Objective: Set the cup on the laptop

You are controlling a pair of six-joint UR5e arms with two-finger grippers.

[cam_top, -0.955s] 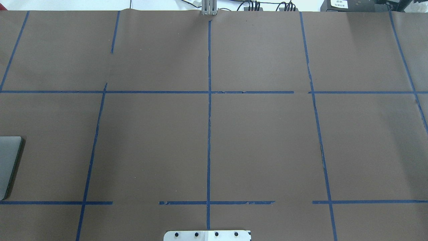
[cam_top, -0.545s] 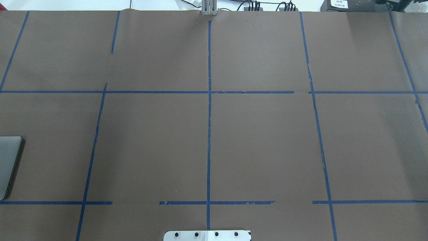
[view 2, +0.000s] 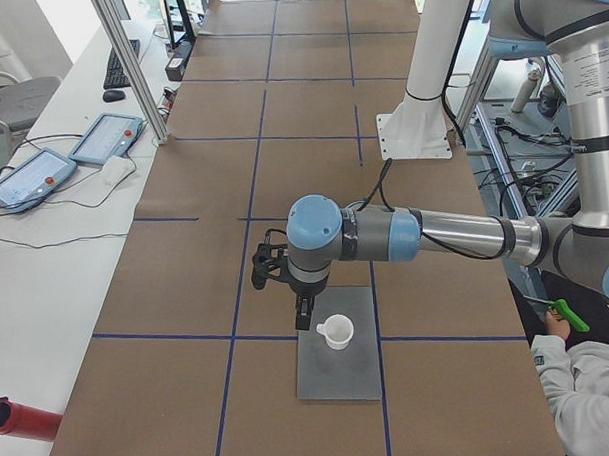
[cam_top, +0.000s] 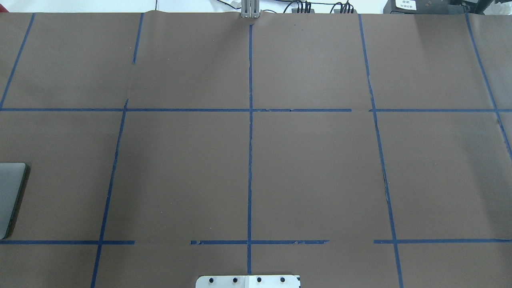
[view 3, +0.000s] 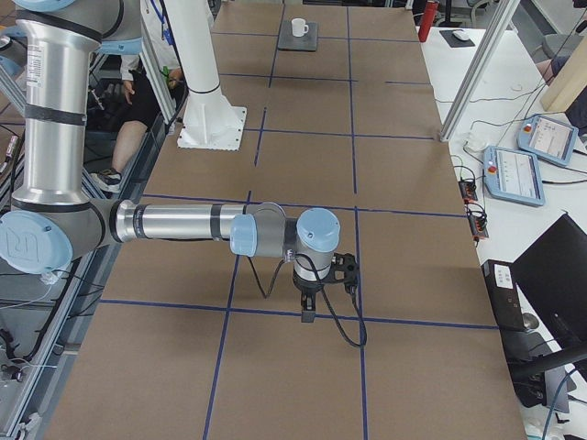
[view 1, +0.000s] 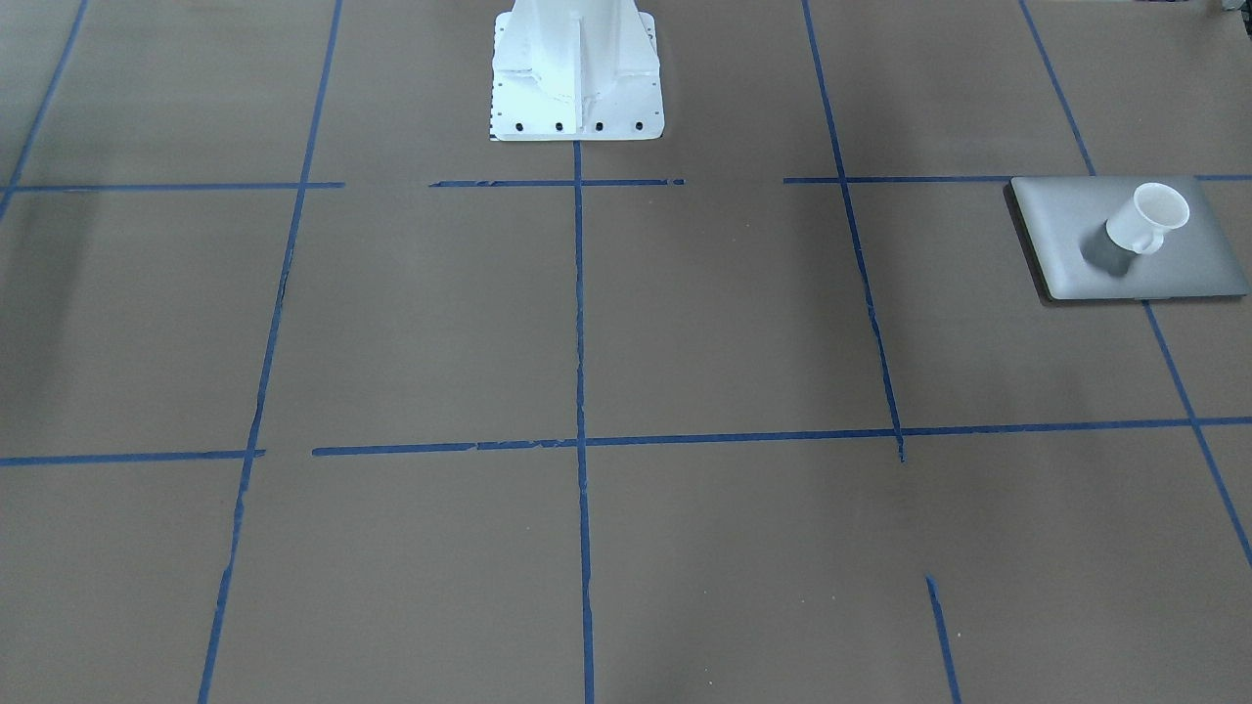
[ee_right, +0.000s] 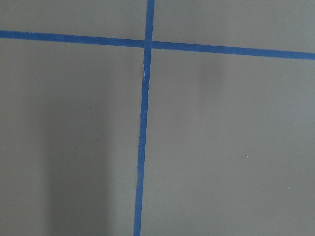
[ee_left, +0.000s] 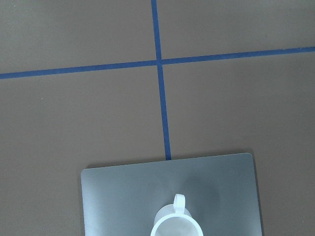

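The small white cup (view 1: 1149, 220) stands upright on the flat silver-grey laptop (view 1: 1174, 269), at the table's end on my left. Cup (view 2: 336, 331) and laptop (view 2: 335, 372) also show in the exterior left view. The left wrist view shows the cup (ee_left: 176, 223) on the laptop (ee_left: 118, 196) from above. The overhead view holds only the laptop's edge (cam_top: 10, 196). My left gripper (view 2: 301, 318) hangs just beside the cup, apart from it; I cannot tell if it is open. My right gripper (view 3: 307, 312) hovers over bare table far from the cup (view 3: 299, 27); I cannot tell its state.
The white robot pedestal (view 1: 577, 78) stands at the table's robot side. Blue tape lines (cam_top: 250, 160) grid the brown table cover. Teach pendants (view 2: 106, 138) lie on the side bench. A seated person (view 2: 590, 378) is beside the table near the laptop end.
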